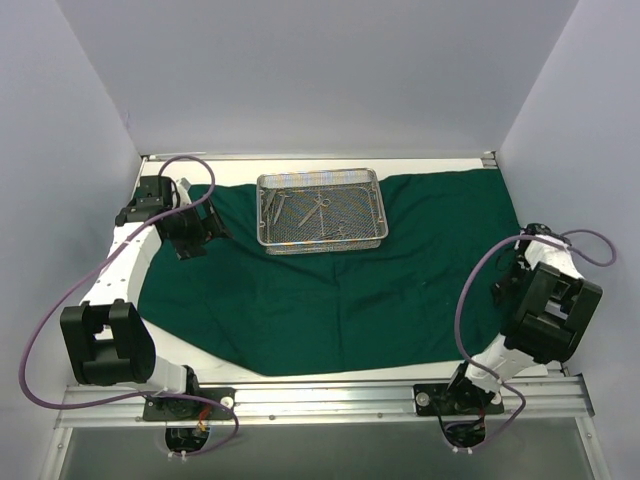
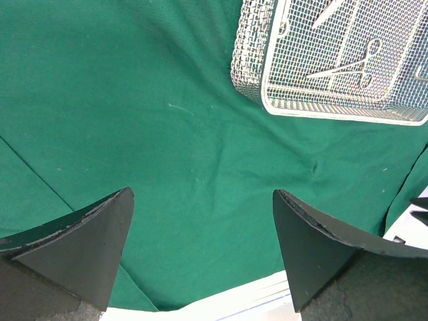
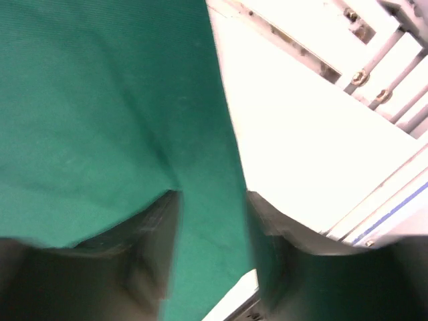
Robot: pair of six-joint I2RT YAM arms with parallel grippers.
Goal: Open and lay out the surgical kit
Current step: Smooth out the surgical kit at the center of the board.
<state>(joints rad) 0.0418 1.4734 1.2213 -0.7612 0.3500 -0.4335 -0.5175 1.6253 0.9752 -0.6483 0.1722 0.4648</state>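
Your left claw [image 2: 202, 194] hangs released over the dark green drape [image 2: 134, 100], its two dark fingers spread wide with nothing between them. Right beneath it and ahead of it the cloth lies flat, showing only faint creases. Just behind it, a sliver of white table [image 2: 234, 297] shows past the cloth's near edge. Farther ahead and to its right sits the wire-mesh tray [image 2: 334, 112], shallow, silver and rectangular, resting on the drape. Inside it you have several thin steel instruments [image 2: 348, 67] lying loose on the mesh floor. One with ring handles reads as scissors or forceps; the others are too small to name.

Your right claw [image 3: 214, 197] is at the drape's right edge, well apart from the tray. A strip of green cloth runs between its fingers. That view is blurred, so you cannot tell whether the claw is clenched on the cloth or only straddling it. Bare white table lies beside this claw.
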